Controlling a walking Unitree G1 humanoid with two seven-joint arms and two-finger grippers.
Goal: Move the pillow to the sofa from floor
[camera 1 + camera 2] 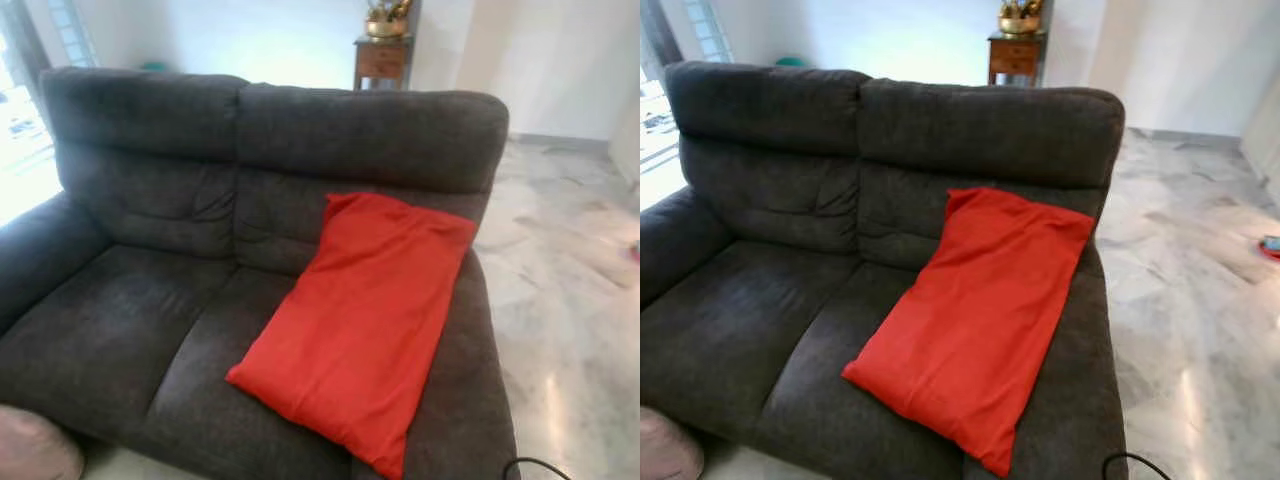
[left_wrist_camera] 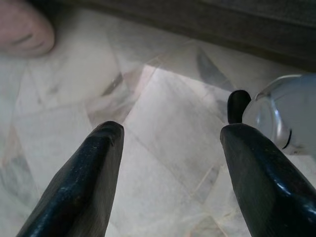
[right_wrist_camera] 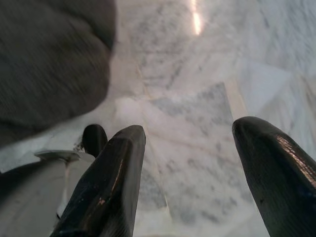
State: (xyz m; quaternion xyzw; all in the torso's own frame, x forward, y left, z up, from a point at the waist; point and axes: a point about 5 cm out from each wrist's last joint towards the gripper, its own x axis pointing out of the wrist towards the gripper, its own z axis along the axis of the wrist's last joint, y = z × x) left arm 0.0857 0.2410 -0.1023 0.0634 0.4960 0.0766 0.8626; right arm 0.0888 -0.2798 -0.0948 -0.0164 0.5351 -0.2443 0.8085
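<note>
Pillow (image 1: 362, 325) lies on the right seat of the sofa (image 1: 140, 300), its far end leaning on the backrest, so the main work looks done. Its long axis runs from near-left to far-right, with one corner pointing over the near seat edge. Left end effector (image 2: 170, 168) and right end effector (image 3: 190, 173) hang wide and empty over the floor (image 1: 570, 300).
</note>
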